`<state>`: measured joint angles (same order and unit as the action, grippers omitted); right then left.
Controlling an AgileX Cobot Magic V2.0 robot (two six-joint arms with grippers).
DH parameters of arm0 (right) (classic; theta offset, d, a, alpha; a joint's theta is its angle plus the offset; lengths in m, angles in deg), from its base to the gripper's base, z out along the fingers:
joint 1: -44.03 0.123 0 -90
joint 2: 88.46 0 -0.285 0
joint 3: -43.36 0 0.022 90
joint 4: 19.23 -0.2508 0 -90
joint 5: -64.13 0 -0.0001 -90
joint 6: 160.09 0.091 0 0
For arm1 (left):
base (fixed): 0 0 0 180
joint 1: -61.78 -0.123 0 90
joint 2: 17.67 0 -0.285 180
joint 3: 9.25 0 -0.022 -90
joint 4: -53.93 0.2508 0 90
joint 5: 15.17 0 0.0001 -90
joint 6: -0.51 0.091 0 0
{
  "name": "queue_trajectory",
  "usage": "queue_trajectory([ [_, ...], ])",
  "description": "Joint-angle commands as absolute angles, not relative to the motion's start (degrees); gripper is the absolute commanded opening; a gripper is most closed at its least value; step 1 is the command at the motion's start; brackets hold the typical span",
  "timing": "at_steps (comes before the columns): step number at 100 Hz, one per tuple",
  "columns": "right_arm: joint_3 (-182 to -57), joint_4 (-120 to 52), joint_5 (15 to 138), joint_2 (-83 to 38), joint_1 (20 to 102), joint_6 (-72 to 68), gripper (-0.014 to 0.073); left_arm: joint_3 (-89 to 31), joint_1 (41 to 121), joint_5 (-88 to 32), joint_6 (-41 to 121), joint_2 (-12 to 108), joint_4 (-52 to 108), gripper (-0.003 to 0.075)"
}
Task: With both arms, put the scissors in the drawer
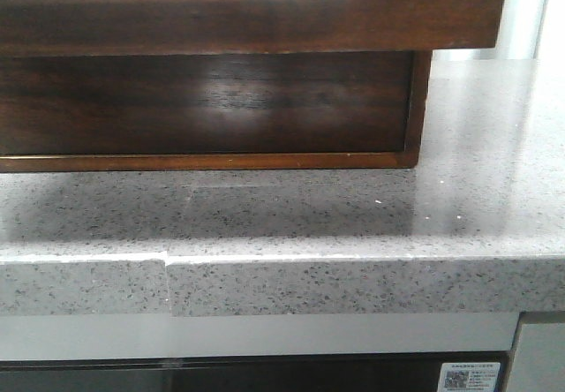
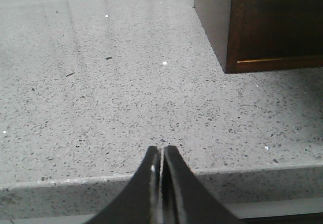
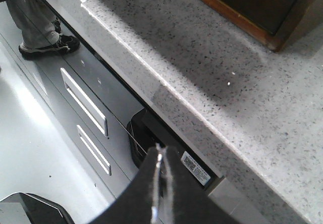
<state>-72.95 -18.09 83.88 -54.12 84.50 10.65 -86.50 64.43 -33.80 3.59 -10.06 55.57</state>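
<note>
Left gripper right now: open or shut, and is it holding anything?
Shut and empty: the left gripper has its fingertips pressed together with nothing between them, above the countertop edge.

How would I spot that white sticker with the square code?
Start at the grey speckled stone countertop under the dark-brown glossy wooden cabinet. Drop below its front edge to the lower right: the white sticker sits on a dark band, the only printed thing there.

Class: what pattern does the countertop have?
The countertop is light grey with dark speckles, clearest in the left wrist view.
</note>
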Motion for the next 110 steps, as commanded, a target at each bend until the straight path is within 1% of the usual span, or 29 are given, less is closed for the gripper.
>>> queue_trajectory([
  [1,-74.4,-18.1,80.0,-53.8,84.3,10.4,-0.0061,-87.8,64.4,-30.2,3.7,-11.8,55.0,-0.0022],
  [22,-74.1,-18.1,80.0,-53.8,84.3,10.4,-0.0061,-87.8,64.4,-30.2,3.7,-11.8,55.0,-0.0022],
  [37,-71.3,-18.1,76.9,-53.8,84.1,10.4,-0.0061,-87.8,64.4,-30.2,3.7,-11.8,55.0,-0.0022],
  [47,-70.0,-18.4,76.4,-55.8,82.3,10.4,-0.0061,-87.8,64.4,-30.2,3.7,-11.8,55.0,-0.0022],
  [56,-68.3,-18.8,72.5,-57.3,80.1,10.7,-0.0061,-87.8,64.4,-30.2,3.7,-11.8,55.0,-0.0022],
  [83,-59.4,-18.3,58.4,-64.7,68.9,19.9,-0.0061,-87.8,64.4,-30.2,3.7,-11.8,55.0,-0.0022],
  [94,-57.2,-16.5,58.4,-68.0,61.8,24.0,-0.0061,-87.8,64.4,-30.2,3.7,-11.8,55.0,-0.0022],
  [110,-57.2,-14.2,63.1,-71.2,51.7,27.4,-0.0061,-87.7,64.4,-30.2,3.7,-11.8,55.0,-0.0022],
])
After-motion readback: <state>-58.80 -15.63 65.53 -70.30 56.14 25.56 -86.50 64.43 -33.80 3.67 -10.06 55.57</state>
